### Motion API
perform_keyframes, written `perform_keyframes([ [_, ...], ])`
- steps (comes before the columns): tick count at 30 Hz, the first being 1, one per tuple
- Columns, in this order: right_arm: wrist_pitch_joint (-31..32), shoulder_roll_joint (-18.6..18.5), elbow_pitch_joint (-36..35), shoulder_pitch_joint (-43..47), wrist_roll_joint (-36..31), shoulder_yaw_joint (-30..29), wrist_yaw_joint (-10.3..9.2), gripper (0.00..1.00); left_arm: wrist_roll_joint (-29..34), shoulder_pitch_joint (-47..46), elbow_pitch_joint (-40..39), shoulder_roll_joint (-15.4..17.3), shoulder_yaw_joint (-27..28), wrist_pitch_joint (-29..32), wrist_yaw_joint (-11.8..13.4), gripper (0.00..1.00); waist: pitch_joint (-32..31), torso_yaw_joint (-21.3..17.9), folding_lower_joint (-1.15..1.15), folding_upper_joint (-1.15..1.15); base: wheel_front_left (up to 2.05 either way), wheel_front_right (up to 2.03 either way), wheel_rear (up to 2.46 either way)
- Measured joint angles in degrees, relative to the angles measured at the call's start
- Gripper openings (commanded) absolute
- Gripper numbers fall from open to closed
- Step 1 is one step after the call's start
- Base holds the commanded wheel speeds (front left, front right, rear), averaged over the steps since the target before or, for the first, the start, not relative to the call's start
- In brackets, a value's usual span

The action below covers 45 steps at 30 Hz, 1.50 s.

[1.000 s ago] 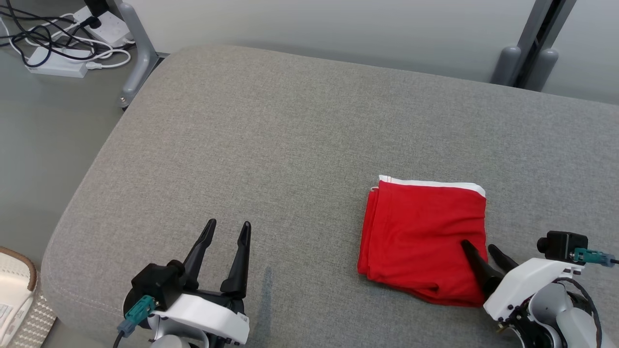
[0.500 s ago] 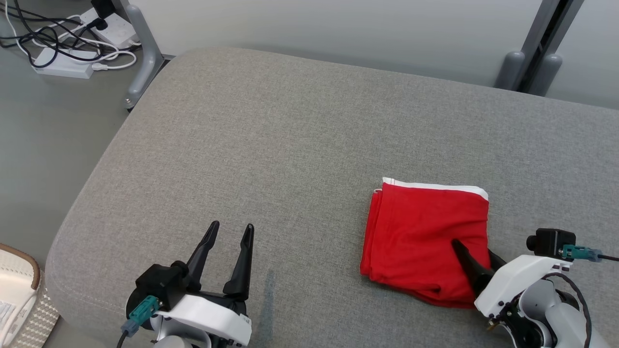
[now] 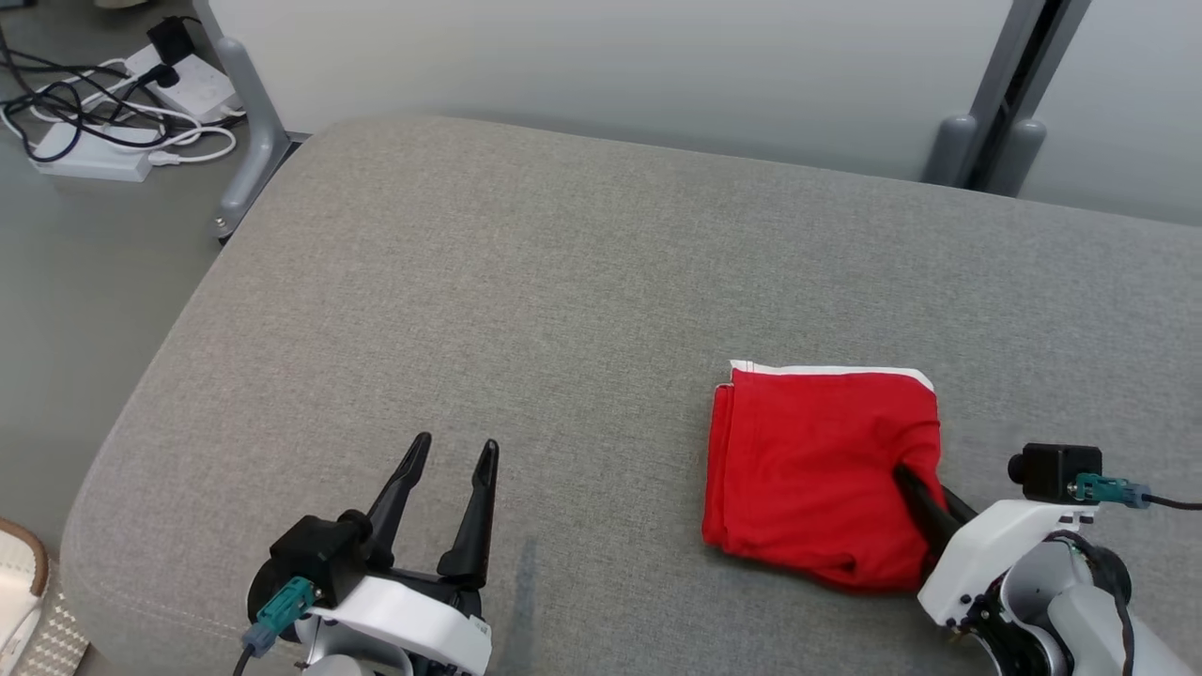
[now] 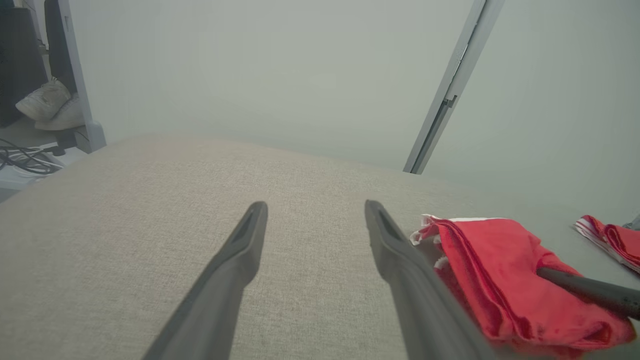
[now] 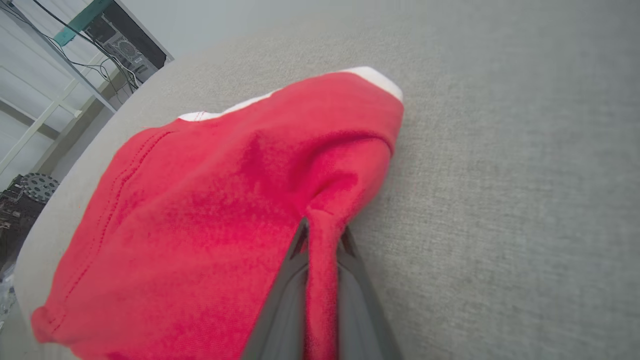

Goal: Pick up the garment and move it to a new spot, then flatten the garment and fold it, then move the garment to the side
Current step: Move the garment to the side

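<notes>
The folded red cotton garment with a white trimmed edge point(image 3: 812, 465) lies on the right, near part of the broad grey woven-fabric cushion point(image 3: 563, 272), its white band along the far side and its layered folds facing left. The right gripper point(image 3: 925, 488) is clamped on it. In the right wrist view the two dark fingers come nearly together on a raised ridge of red cloth at the garment's near right corner, and the fabric point(image 5: 210, 215) puckers up between them point(image 5: 324, 230). The rest of the garment rests flat on the cushion. The right arm comes in low from the near right corner, its white wrist housing and small black camera just beside the garment's right edge, fingers slanting up and to the left.

The left gripper point(image 3: 456, 441) sits at the near left, well apart from the garment, with its jaws spread wide and nothing between them. Its fingers point to the far side, well above bare cushion. In the left wrist view point(image 4: 315, 205) the garment point(image 4: 500, 270) shows just beside the right-hand finger, with a dark finger of the right gripper point(image 4: 585, 290) pressed into it.

On the floor at the far left lie white power strips with tangled cables point(image 3: 103, 141) beside a grey metal leg point(image 3: 246, 141).
</notes>
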Motion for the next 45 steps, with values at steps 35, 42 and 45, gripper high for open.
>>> perform_keyframes([
  [35, 2.8, -35.8, -13.6, -21.1, -16.6, 8.4, 0.02, 0.00, 1.5, -16.0, -4.3, -0.1, -13.6, 0.0, -2.0, 1.00, 17.0, -18.3, 0.00, 0.00, 0.00, 0.00, 0.00],
  [42, 3.6, -43.6, -12.2, -22.0, -16.5, 8.2, 0.02, 0.00, 0.9, -17.9, -5.3, -0.1, -15.7, 0.0, -2.0, 1.00, 21.3, -17.8, 0.00, 0.00, 0.00, 0.00, 0.00],
  [45, 4.1, -45.8, -11.7, -22.3, -16.1, 8.0, 0.02, 0.00, 0.7, -18.3, -5.3, 0.0, -15.9, 0.0, -2.0, 1.00, 22.3, -16.9, 0.00, 0.00, 0.00, 0.00, 0.00],
])
